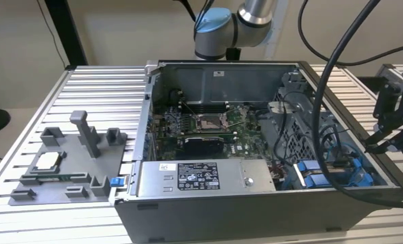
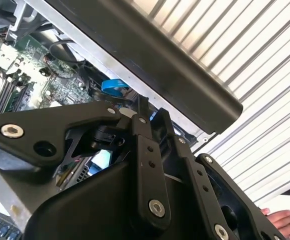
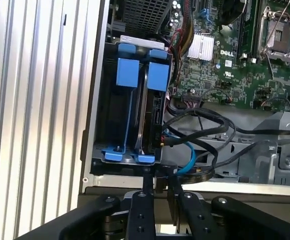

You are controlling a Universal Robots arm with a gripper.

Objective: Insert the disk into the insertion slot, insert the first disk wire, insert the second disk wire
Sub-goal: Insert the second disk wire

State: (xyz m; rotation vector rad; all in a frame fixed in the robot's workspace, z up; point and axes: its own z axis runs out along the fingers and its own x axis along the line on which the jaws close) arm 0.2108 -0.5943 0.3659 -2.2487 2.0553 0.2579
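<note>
1. Position. My end effector (image 3: 160,176) hangs at the rim of the open computer case (image 1: 256,213), just beside the insertion slot (image 3: 125,72). In the exterior view it sits over the case wall on that view's right, near the blue rails of the bay.

2. End effector state. I cannot tell whether my end effector is wide or narrow. It is not gripping anything.

3. Disk. In the first wrist view the disk (image 3: 151,112) stands on edge inside the insertion slot, in the compartment nearer the motherboard (image 3: 225,75), with blue carrier parts at both ends. The compartment beside it, nearer the case wall, shows a thin blue rail and a dark interior.

4. Cabling. Black cables (image 3: 205,122) and a blue cable (image 3: 191,157) loop just beside the bay on its motherboard side. I cannot tell whether any of them is plugged into the disk.

5. Surroundings. The case lies on a ribbed metal table (image 1: 99,86). A grey power supply (image 1: 195,178) with a white sticker occupies the near corner of the case. A grey fixture (image 1: 65,162) lies on the table, at the exterior view's left. In the second wrist view a person's hand (image 2: 280,217) shows beyond the table.
</note>
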